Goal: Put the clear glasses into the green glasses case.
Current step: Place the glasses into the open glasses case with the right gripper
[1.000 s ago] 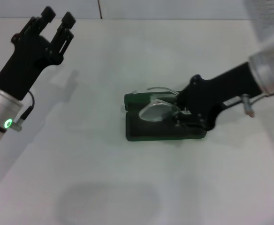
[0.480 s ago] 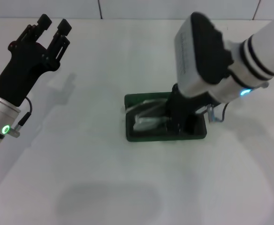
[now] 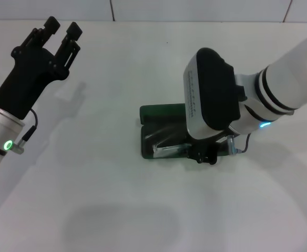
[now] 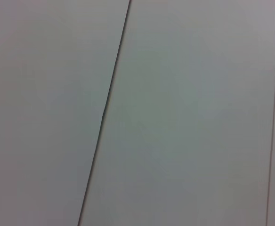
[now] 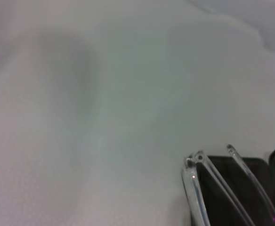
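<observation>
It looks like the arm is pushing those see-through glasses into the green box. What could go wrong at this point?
The clear glasses seem to lie near the green glasses case's front-left edge; the right wrist view shows their arms over the rim, so they might slip out or catch. The right gripper hangs low over the case and could nudge it. The left gripper waits far off.

Evenly and brightly lit from overhead, with no hard glare on the white table point(image 3: 116, 199). Soft, diffuse shadows on it: a faint one beside the left gripper point(image 3: 60, 30), a broad dim patch near the front edge. Head view sharp. Right wrist view hazy, only the clear glasses point(image 5: 208, 188) fairly crisp. Left wrist view flat, grey.
</observation>
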Robot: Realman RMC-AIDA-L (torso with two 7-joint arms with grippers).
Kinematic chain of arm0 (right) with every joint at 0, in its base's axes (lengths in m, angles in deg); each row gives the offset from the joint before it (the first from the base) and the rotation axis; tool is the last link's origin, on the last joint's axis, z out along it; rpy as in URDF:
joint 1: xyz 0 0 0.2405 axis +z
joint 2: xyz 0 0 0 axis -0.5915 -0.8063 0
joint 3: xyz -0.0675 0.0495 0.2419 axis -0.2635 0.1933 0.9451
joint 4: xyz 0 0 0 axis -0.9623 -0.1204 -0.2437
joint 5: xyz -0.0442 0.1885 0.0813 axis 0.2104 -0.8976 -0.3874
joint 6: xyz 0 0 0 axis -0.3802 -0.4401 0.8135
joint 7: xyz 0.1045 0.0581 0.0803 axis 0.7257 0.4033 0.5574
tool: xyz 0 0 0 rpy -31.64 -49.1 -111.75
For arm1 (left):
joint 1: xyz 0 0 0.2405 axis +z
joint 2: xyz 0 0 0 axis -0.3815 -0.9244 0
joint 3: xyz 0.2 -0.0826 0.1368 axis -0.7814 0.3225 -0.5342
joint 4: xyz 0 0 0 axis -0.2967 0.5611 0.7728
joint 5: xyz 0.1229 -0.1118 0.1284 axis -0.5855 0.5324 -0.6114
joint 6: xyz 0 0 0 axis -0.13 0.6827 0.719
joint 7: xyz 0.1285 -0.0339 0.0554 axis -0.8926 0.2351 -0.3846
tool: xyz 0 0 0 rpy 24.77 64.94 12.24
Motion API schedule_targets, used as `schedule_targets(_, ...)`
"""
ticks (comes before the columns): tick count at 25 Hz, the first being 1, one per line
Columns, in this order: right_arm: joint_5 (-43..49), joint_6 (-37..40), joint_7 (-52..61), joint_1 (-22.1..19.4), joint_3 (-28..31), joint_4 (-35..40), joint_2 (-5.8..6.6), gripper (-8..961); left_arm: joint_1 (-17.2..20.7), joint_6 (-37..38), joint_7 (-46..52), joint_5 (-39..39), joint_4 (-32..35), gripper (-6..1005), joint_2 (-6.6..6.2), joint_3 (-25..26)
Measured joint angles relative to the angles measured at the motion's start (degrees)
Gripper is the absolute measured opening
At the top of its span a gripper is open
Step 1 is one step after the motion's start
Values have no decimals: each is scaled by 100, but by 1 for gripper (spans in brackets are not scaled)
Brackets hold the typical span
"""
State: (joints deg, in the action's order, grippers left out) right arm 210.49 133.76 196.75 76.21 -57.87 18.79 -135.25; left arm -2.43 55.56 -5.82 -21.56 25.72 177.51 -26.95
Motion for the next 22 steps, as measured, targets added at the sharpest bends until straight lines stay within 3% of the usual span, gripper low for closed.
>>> schedule_targets(5, 65, -144, 5, -348, 19, 464, 5, 181, -37, -99, 71, -11, 0, 529, -1, 15)
schedule_targets(22, 466, -863, 356, -764, -309, 590, -2, 187, -292, -565, 133, -46, 53, 529, -10, -21)
